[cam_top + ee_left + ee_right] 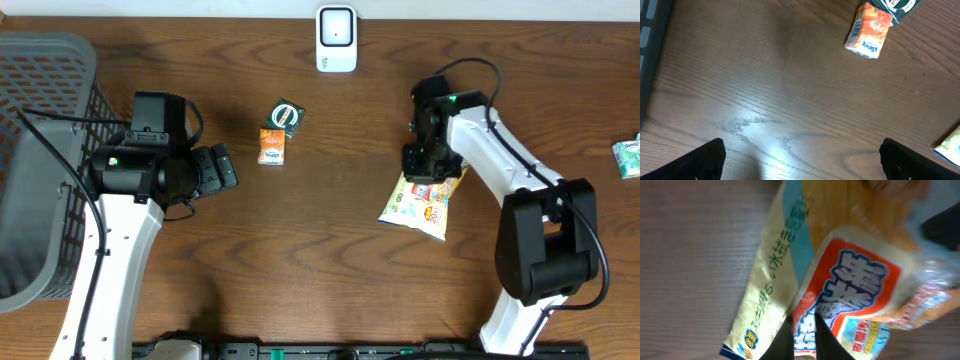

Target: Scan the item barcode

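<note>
The snack bag (420, 205) is bent and partly raised off the surface (320, 280), directly under my right end effector (428, 170), its yellow-and-blue end reaching out past the tips. On the right wrist camera the bag (840, 295) fills the view, and the right end effector (804, 342) has its fingers (782, 345) close together with a thin strip of the printed wrapper between them. I cannot tell whether they are pinching it.

My left end effector (222, 168) is well off to that bag's side, fingers wide apart (802, 157) over bare wood. Just ahead of it sit an orange carton (271, 147) and a green packet (287, 116), touching each other. The white scanner (337, 38) stands beyond the right end effector, near the far edge. A grey basket (40, 150) sits behind the left arm.
</note>
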